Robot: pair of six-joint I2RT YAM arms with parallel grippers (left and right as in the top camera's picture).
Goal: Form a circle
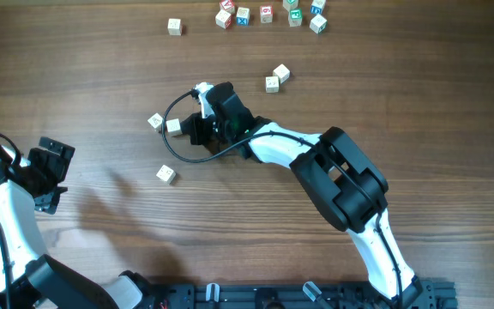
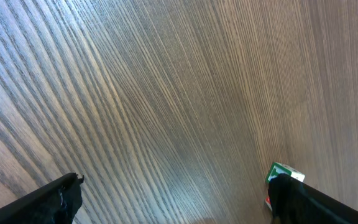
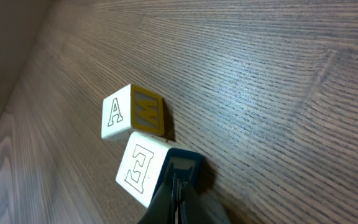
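No circle shows; small pale wooden lettered cubes lie loose on the wooden table. Left of centre, two cubes sit corner to corner: one (image 1: pixel 155 121) showing A and M (image 3: pixel 132 112), the other (image 1: pixel 174 127) showing E (image 3: pixel 143 171). My right gripper (image 1: pixel 190 129) is shut with nothing between its jaws, and its tips (image 3: pixel 178 171) press against the E cube's side. A third cube (image 1: pixel 166 174) lies alone below them. My left gripper (image 1: pixel 58 172) stands open and empty at the far left (image 2: pixel 176 183). A green, white and red cube (image 2: pixel 283 173) peeks from behind its right finger (image 2: pixel 316 202).
Two more cubes (image 1: pixel 276 78) lie right of the right gripper's head. A single cube (image 1: pixel 174 27) and a row of several coloured cubes (image 1: pixel 266 14) sit along the table's far edge. A black cable (image 1: pixel 171 142) loops off the right wrist beside the pair.
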